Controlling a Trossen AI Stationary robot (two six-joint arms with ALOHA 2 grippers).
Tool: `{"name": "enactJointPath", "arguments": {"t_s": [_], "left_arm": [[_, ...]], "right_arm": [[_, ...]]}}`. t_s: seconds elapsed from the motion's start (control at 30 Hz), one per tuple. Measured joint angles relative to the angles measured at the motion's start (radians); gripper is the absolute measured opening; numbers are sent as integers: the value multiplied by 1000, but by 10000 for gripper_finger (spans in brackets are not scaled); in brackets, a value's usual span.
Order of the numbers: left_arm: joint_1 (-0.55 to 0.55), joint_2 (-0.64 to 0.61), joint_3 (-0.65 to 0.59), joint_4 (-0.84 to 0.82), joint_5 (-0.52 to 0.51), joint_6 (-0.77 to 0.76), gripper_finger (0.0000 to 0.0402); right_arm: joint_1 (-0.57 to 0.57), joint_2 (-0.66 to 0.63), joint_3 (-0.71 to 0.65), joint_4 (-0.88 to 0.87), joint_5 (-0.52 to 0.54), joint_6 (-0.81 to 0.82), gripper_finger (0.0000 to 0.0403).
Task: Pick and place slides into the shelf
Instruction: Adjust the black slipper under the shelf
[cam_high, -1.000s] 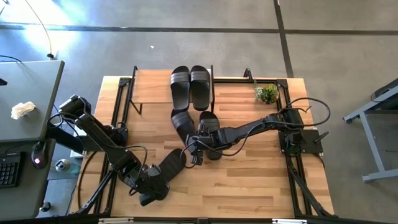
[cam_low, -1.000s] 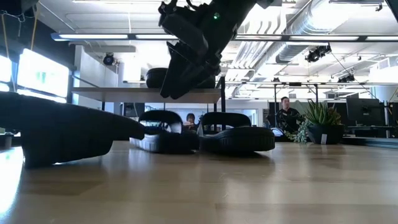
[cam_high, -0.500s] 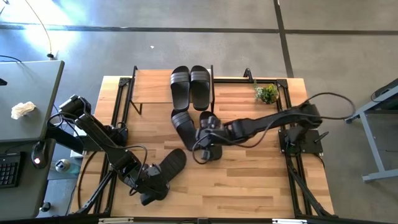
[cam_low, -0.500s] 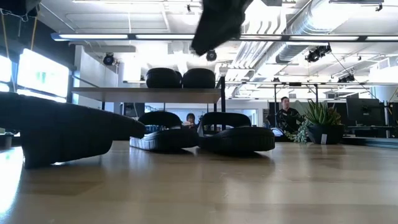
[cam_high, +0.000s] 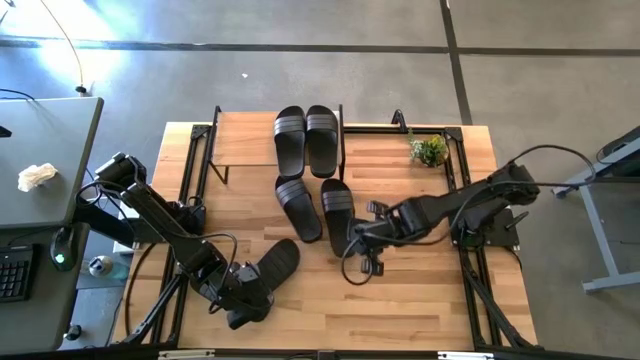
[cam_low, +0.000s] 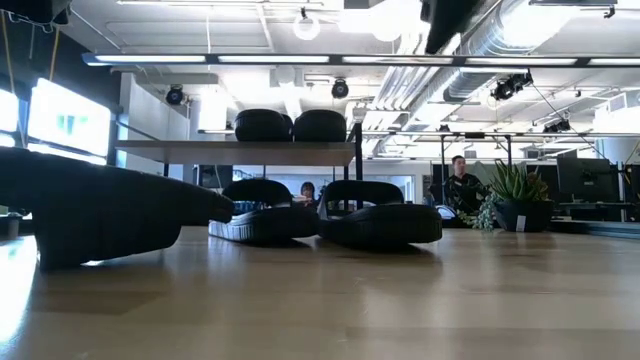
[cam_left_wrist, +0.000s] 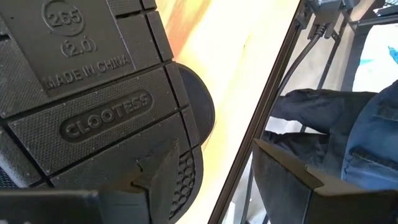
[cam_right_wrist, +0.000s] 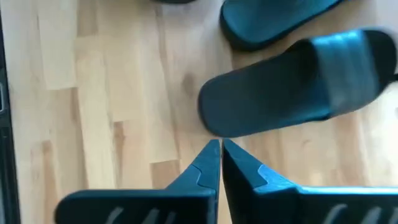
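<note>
The shelf (cam_high: 240, 140) stands at the table's far edge with two black slides (cam_high: 306, 140) on its top board. Two more slides (cam_high: 298, 208) (cam_high: 338, 215) lie side by side on the table in front of it. A further slide (cam_high: 274, 262) lies sole up at the near left, with my left gripper (cam_high: 243, 300) on its near end. My right gripper (cam_high: 352, 238) hovers shut and empty just right of the right-hand table slide (cam_right_wrist: 298, 93), its fingertips (cam_right_wrist: 220, 152) pointing at it. My left gripper has one finger (cam_left_wrist: 155, 180) lying over the ridged sole (cam_left_wrist: 106, 118) near the slide's end, coming steeply down from the table's near left, along the slide. The other finger is in plain view, clear of the slide. The slide is sole up, strap side (cam_low: 100, 240) down at the tabletop.
A small potted plant (cam_high: 428, 150) stands at the far right of the table. Black frame rails (cam_high: 465, 200) run along the table's sides. Bare wood lies at the near right. People sit in the room beyond the table.
My right gripper has risen from over the right-hand table slide and drawn back toward the table's right edge. That slide stays flat on the table beside the other one. My left arm and its slide have kept still.
</note>
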Motion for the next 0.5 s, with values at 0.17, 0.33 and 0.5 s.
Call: {"name": "enactJointPath", "arguments": {"t_s": [0.17,0.33,0.5], "left_arm": [[0,0,0,12,-6,1,188],[0,0,0,49,-21,27,188],[0,0,0,50,-21,40,188]], "right_arm": [[56,-104,-258,297,-48,130,2],[111,-226,-568,584,-35,342,0],[143,-220,-717,710,23,454,0]]}}
